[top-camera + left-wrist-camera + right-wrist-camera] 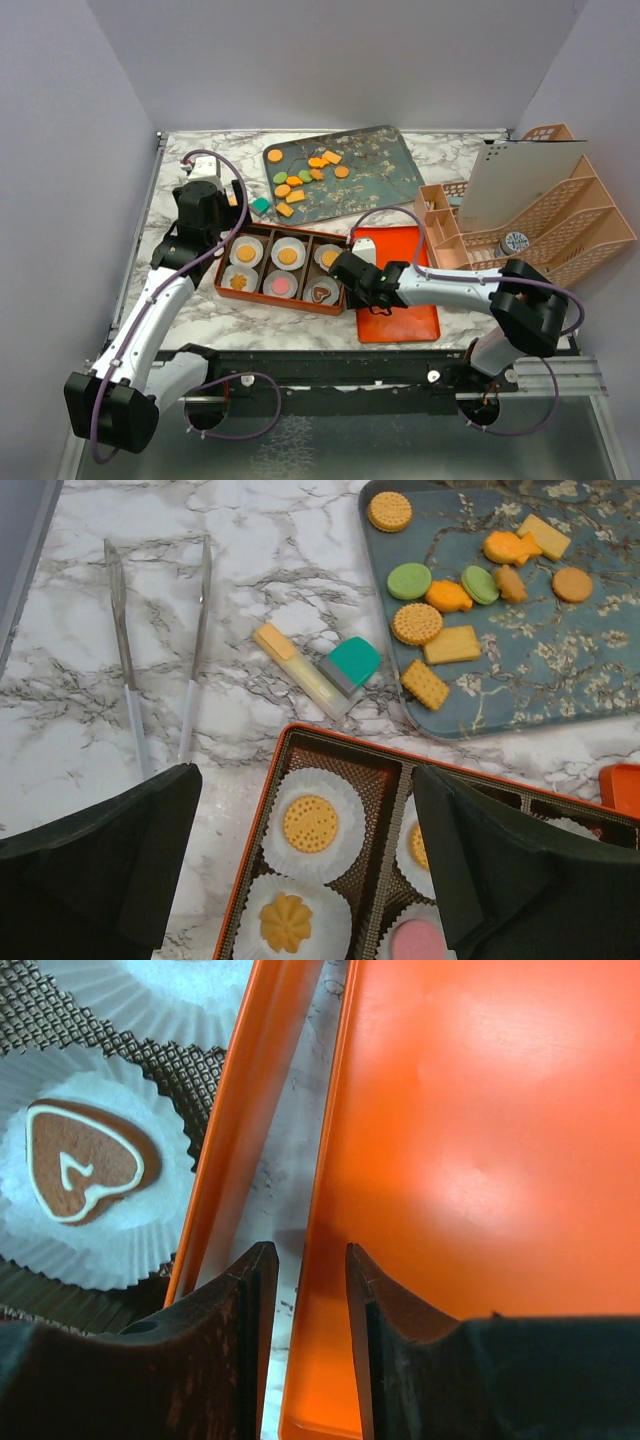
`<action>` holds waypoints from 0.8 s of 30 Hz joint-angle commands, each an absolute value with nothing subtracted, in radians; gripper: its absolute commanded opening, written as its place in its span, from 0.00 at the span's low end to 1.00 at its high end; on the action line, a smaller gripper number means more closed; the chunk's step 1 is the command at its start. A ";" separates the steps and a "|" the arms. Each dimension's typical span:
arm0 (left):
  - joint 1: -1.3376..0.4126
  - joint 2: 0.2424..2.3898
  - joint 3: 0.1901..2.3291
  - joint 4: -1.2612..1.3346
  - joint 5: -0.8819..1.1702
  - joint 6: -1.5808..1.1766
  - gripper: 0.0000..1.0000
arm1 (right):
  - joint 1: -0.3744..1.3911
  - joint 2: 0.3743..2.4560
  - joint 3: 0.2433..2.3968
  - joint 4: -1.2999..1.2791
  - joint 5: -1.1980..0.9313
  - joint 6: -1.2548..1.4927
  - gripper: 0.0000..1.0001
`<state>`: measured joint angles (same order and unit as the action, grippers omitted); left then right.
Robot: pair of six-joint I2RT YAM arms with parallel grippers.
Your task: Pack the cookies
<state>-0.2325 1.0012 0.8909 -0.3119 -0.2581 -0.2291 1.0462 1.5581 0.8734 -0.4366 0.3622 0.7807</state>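
Several cookies (305, 175), orange rounds and squares with green ones, lie on the blue flowered tray (385, 180), also in the left wrist view (432, 630). The orange box (225, 275) holds six paper cups, each with a cookie: a round one (310, 823), a flower (286, 923), a pink one (415, 942) and the brown heart (85, 1165). My left gripper (222, 222) is open and empty above the box's left end (305, 820). My right gripper (345, 272) is slightly open, its jaws astride the left rim of the orange lid (480, 1140), which lies beside the box.
Metal tweezers (160, 650), a yellow block (300, 670) and a teal block (352, 663) lie on the marble left of the tray. A peach file organizer (560, 225) with a small round tin (515, 241) stands at the right. Grey walls enclose the table.
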 commanded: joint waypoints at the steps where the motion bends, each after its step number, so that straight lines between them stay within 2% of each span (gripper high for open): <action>1: -0.273 0.977 0.891 -0.296 -0.285 -0.217 0.96 | 1.049 1.626 0.915 -0.419 0.403 0.841 0.38; 9: -0.299 0.968 0.878 -0.284 -0.262 -0.221 0.96 | 1.036 1.721 0.956 -0.434 0.435 0.868 0.27; 15: -0.302 0.972 0.869 -0.265 -0.169 -0.245 0.96 | 1.035 1.631 0.905 -0.414 0.450 0.897 0.01; 24: -0.303 1.000 0.848 -0.254 0.096 -0.420 0.96 | 1.035 1.389 0.822 -0.352 0.508 0.868 0.00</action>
